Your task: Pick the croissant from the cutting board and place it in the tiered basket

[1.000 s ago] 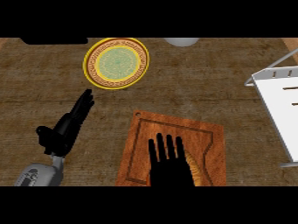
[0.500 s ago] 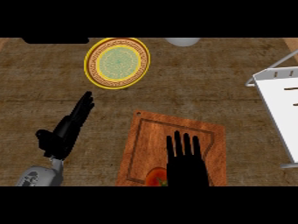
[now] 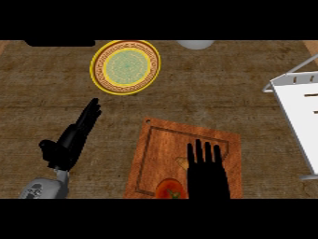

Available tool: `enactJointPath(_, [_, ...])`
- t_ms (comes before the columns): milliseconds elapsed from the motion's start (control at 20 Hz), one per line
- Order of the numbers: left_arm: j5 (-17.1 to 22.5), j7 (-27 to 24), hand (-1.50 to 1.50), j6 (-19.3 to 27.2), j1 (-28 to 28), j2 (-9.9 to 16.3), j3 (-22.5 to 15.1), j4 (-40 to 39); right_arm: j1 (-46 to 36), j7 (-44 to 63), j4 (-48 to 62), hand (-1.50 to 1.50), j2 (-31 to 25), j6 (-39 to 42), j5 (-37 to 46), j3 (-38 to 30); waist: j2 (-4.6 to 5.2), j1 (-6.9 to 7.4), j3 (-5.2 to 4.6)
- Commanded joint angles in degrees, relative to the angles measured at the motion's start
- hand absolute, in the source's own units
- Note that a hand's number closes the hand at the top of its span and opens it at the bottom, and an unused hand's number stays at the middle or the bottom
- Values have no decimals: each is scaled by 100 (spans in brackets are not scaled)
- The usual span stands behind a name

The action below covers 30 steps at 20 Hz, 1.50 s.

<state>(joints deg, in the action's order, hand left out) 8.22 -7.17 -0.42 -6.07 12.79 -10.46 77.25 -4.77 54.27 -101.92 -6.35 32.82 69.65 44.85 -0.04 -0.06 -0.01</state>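
Note:
A wooden cutting board (image 3: 162, 147) lies at the lower middle of the counter. My right hand (image 3: 207, 170) hovers flat over its right half, fingers straight and pointing away from me. A small tan piece of the croissant (image 3: 182, 163) peeks out at the left edge of that hand; the rest is hidden under it. The white tiered basket (image 3: 311, 116) stands at the right edge of the view. My left hand (image 3: 75, 135) rests open at the lower left, fingers extended towards the far side.
A red tomato (image 3: 169, 189) sits on the board's near edge. A yellow-rimmed patterned plate (image 3: 125, 66) lies at the far middle-left. A pale bowl (image 3: 195, 44) and a dark object (image 3: 59, 43) show at the far edge.
My right hand has slid to the right across the board, uncovering the tomato and a sliver of the croissant. The left hand has not moved.

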Motion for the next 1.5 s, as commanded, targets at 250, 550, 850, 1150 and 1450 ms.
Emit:
enactJointPath(250, [-119, 412, 0, -22, 15, -132, 116, 349, -140, -759, 531, 150, 301, -970, 129, -174, 0, 37, 4])
enactJointPath(550, [-437, 126, 0, -1, 130, -425, 91, 161, 65, -1169, 775, 150, 197, -1529, 476, -36, 1, 13, 1])
enactJointPath(850, [-149, 220, 0, -67, 184, -61, 588, 172, 1145, 497, -5, 150, 151, -2056, 527, -1569, -99, -558, 11])
enactJointPath(1150, [-120, 139, 0, 170, 519, -72, 802, 149, 2283, 1523, -683, 150, 120, -2851, 212, -4004, -167, -1215, 11])
enactJointPath(1450, [-133, 35, 0, -6, 531, -140, 620, 234, 3377, 1167, -2413, 150, 334, -3613, -55, -5178, -148, -811, -5])
